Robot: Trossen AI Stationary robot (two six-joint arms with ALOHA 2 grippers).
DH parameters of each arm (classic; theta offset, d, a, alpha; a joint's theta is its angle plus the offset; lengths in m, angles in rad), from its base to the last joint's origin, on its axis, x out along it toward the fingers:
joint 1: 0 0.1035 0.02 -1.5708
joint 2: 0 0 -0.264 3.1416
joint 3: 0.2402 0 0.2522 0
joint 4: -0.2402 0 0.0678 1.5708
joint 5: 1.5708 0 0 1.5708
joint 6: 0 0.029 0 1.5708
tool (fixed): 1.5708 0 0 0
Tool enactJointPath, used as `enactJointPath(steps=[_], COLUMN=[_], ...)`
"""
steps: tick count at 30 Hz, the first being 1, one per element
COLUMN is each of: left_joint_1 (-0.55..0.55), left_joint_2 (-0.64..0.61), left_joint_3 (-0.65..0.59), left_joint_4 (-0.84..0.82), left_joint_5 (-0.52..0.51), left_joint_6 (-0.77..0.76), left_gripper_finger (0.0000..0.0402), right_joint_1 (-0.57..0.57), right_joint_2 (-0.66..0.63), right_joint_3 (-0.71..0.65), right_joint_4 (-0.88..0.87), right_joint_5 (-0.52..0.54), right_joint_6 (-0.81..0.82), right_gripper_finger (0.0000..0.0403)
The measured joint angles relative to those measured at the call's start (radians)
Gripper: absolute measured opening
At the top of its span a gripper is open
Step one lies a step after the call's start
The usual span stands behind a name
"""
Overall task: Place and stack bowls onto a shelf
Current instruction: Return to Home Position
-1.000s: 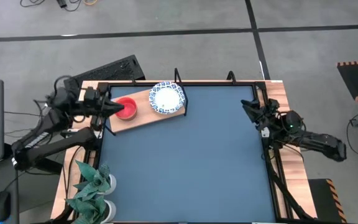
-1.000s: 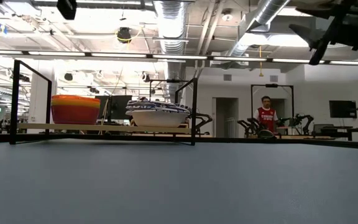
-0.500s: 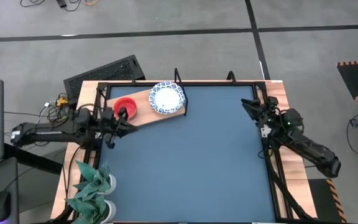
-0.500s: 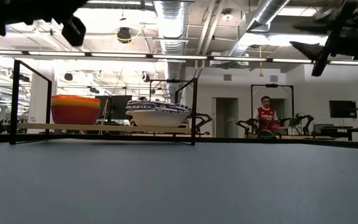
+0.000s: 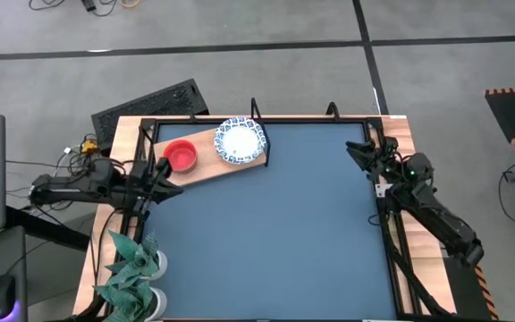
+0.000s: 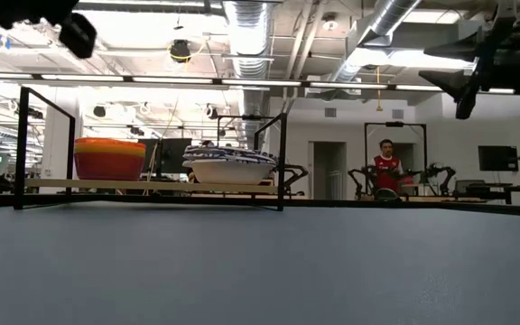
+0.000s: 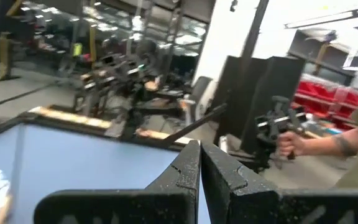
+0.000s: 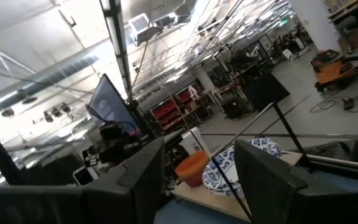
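From above, the left gripper (image 5: pixel 164 177) sits at the 9 o'clock edge of the table (image 5: pixel 266 233). It points inward just short of the shelf (image 5: pixel 206 161) and touches nothing. The right gripper (image 5: pixel 360 156) hangs at the 2 o'clock edge, well apart from everything. The shelf lies at the table's 11 o'clock corner, with the red bowl (image 5: pixel 182 156) at its 9 o'clock end and the blue-rimmed white bowls (image 5: pixel 240 140) at its 3 o'clock end. Whatever lies under the red bowl is hidden here. A leafy plant (image 5: pixel 132 264) stands at the 7 o'clock corner. At table height the red bowl tops a stack with an orange-yellow band beneath; the lower bowls are hard to separate. Both arms are cut off at the upper edge, and a person in a red shirt (image 6: pixel 386 170) shows far behind. The left wrist camera shows its fingers (image 7: pixel 185 177) pressed together and empty, with a person's hand (image 7: pixel 291 144) beyond the table. The right wrist camera shows its fingers (image 8: pixel 145 171) spread wide around nothing, both bowl stacks far off through the gap.
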Motion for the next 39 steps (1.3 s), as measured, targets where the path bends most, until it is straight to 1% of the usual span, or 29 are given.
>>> enactJointPath(steps=[2,4,6,7,8,10,12,13,16,17,20,23,25,29,32,34,37,39], left_joint_1=[0.0,0.0,0.0,0.0,0.0,-0.001,0.0,0.0,0.0,0.0,-0.003,-0.002,-0.002,-0.002,-0.002,-0.002,-0.002,-0.002], left_joint_2=[-0.077,-0.15,-0.157,-0.154,-0.15,-0.126,-0.129,-0.132,-0.15,-0.152,-0.154,-0.154,-0.154,-0.154,-0.154,-0.154,-0.153,-0.153], left_joint_3=[0.0,0.0,0.001,-0.001,-0.003,-0.019,-0.078,-0.116,-0.252,-0.28,-0.275,-0.276,-0.278,-0.278,-0.279,-0.279,-0.279,-0.279], left_joint_4=[-0.107,-0.209,-0.24,-0.259,-0.269,-0.233,-0.201,-0.151,0.068,0.095,-0.009,-0.011,-0.011,-0.012,-0.023,-0.034,-0.045,-0.058], left_joint_5=[-0.048,-0.123,-0.182,-0.188,-0.187,-0.187,-0.188,-0.183,-0.146,-0.126,-0.113,-0.113,-0.115,-0.136,-0.146,-0.14,-0.136,-0.133], left_joint_6=[0.001,-0.007,-0.012,-0.007,0.0,-0.004,-0.016,-0.018,-0.046,-0.064,-0.091,-0.078,-0.078,-0.071,-0.064,-0.054,-0.064,-0.069], left_gripper_finger=[0.0,0.0,0.0,0.0,0.0,0.0,0.0,0.0,0.0,0.0,0.0,0.0,0.0,0.0,0.0,0.0,0.0,0.0], right_joint_1=[-0.018,-0.037,-0.052,-0.056,-0.059,-0.064,-0.063,-0.063,-0.063,-0.063,-0.063,-0.06,-0.061,-0.06,-0.06,-0.054,-0.022,0.016], right_joint_2=[0.0,0.0,0.0,0.0,0.0,0.001,-0.002,-0.002,-0.004,-0.004,-0.004,-0.005,-0.004,0.005,0.003,0.002,0.002,0.003], right_joint_3=[0.0,0.0,0.0,0.0,0.0,0.0,0.0,0.0,0.0,0.0,-0.007,-0.041,-0.045,-0.045,-0.045,-0.045,-0.046,-0.046], right_joint_4=[0.003,0.002,0.0,0.001,0.003,0.003,0.002,0.004,-0.006,-0.016,-0.089,-0.14,-0.205,-0.203,-0.206,-0.209,-0.226,-0.234], right_joint_5=[-0.027,-0.055,-0.099,-0.125,-0.145,-0.162,-0.164,-0.164,-0.164,-0.164,-0.166,-0.185,-0.188,-0.201,-0.211,-0.262,-0.387,-0.431], right_joint_6=[-0.01,-0.028,-0.06,-0.078,-0.092,-0.126,-0.151,-0.166,-0.211,-0.235,-0.303,-0.329,-0.348,-0.429,-0.433,-0.427,-0.423,-0.398], right_gripper_finger=[0.022,0.022,0.022,0.022,0.022,0.022,0.022,0.022,0.022,0.022,0.022,0.022,0.022,0.022,0.022,0.022,0.022,0.022])
